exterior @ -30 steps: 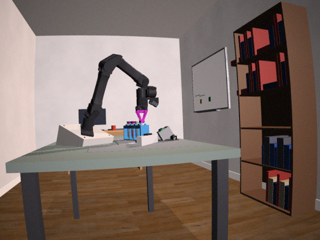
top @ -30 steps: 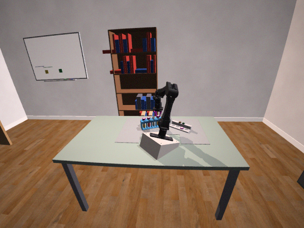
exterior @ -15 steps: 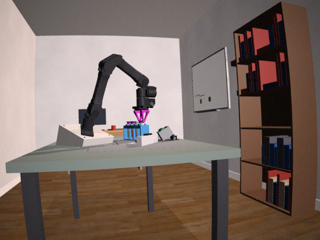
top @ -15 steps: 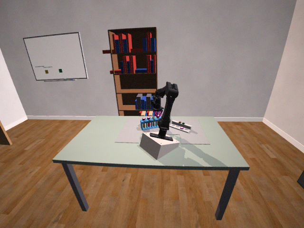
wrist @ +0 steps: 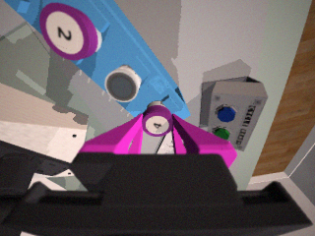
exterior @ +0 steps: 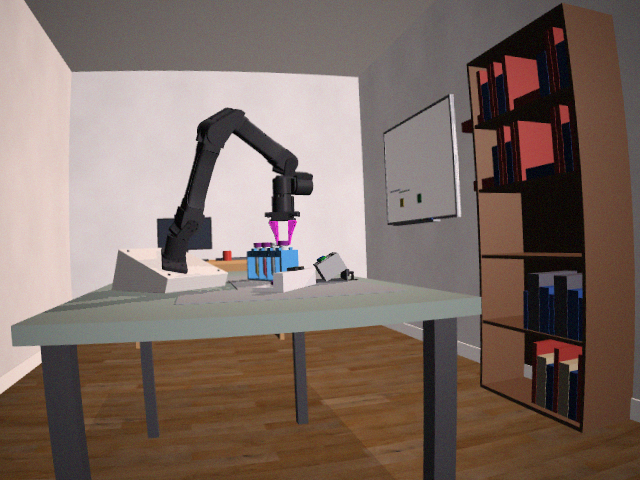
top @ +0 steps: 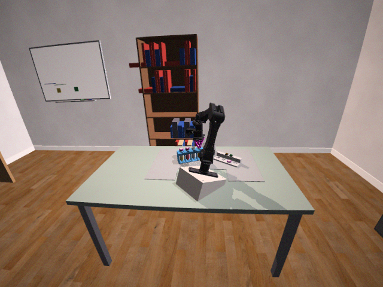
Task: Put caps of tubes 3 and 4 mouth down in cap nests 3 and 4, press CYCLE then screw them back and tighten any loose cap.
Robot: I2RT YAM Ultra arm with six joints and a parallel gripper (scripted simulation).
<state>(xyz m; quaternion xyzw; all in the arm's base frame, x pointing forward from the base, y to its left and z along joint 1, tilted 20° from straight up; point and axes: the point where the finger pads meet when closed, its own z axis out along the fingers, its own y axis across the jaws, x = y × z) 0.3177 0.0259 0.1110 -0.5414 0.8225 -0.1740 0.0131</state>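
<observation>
Gripping cap 4 point(wrist: 157, 123) at the right end of the blue decapping station point(wrist: 129, 58), our gripper point(wrist: 158, 132) has its magenta jaws clamped on it. Beside it we see tube 3 point(wrist: 121, 85) uncapped and cap 2 point(wrist: 64, 30) seated on its tube.

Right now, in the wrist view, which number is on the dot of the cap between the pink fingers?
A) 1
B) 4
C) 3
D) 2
B: the cap clamped in the gripper shows a 4 on its white dot, while the cap marked 2 sits on its tube in the blue station, beside an uncapped tube.
</observation>
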